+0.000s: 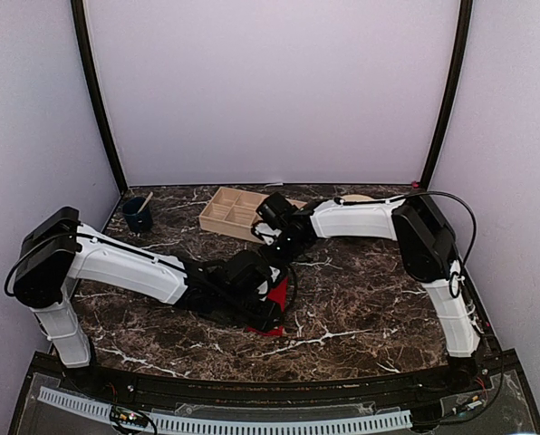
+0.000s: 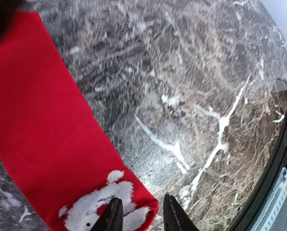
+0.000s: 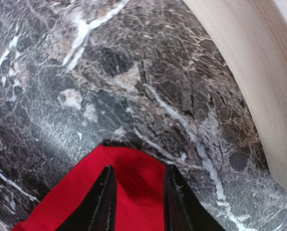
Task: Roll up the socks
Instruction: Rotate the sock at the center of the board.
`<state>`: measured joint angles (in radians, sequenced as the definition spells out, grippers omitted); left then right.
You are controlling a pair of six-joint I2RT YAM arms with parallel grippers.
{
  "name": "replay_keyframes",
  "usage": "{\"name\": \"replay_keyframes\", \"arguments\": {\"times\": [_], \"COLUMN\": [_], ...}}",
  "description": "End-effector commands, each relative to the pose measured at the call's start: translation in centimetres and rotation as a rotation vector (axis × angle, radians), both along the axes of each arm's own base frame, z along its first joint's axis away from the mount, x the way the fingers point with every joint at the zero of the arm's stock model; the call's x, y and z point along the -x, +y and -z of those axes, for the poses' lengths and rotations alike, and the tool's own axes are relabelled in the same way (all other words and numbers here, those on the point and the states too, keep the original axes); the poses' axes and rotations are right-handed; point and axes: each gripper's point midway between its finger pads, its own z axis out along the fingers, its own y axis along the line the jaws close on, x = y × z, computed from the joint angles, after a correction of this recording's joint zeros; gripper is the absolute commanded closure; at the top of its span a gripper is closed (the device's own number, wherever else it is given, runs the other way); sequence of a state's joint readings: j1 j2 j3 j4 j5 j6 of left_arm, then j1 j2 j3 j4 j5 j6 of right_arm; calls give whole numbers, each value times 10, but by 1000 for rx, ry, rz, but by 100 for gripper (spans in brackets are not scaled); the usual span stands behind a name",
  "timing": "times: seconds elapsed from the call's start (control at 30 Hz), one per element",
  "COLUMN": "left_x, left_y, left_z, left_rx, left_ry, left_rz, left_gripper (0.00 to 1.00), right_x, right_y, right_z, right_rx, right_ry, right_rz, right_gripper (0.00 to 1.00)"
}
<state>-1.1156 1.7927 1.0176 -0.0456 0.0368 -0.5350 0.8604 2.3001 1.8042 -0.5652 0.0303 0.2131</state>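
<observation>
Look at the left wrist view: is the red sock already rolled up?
No, the red sock lies flat and unrolled along the marble table.

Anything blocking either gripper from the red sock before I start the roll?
Nothing visible does. The left gripper is open at the white-patterned end of the red sock; the right gripper is open over its plain red end.

I am finding no words, numbers or brand marks that I can read in any of my three views. The only marking I am seeing is a white picture (image 2: 97, 204) on the red sock (image 2: 52, 144), lying right at the fingertips of the left gripper (image 2: 142, 219), and it is carrying no letters.
</observation>
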Motion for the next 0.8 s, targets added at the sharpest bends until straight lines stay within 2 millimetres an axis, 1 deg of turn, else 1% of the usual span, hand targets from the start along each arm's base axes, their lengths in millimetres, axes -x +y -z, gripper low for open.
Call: {"name": "replay_keyframes", "arguments": {"times": [0.0, 0.13, 0.2, 0.3, 0.4, 0.5, 0.63, 0.7, 0.73, 0.77], "left_x": [-10, -13, -13, -15, -15, -15, -13, -12, -13, -13], "left_y": [-3, 4, 11, 29, 47, 68, 88, 93, 96, 98], "left_z": [-47, -66, -75, -87, -96, -104, -109, -117, -122, -126], "left_rx": [84, 109, 120, 120, 122, 134, 178, 210, 226, 236], "left_ry": [-97, -134, -162, -211, -261, -328, -401, -439, -461, -484], "left_rz": [-28, -56, -73, -106, -136, -173, -192, -191, -191, -189], "left_gripper": [69, 67, 67, 66, 65, 64, 62, 59, 56, 53], "right_x": [-4, -7, -7, -6, -4, -4, -9, -17, -16, -17], "right_y": [5, 4, 2, -3, -8, -11, -13, -13, -6, -3], "right_z": [-46, -76, -88, -103, -126, -154, -192, -205, -207, -208], "right_rx": [-57, -87, -97, -113, -143, -212, -372, -407, -446, -449], "right_ry": [-102, -168, -198, -236, -291, -379, -504, -536, -495, -477], "right_rz": [-17, -19, -18, -9, 7, 23, 76, 91, 78, 60], "right_gripper": [63, 45, 37, 18, 1, 0, 0, 0, 0, 3]}}
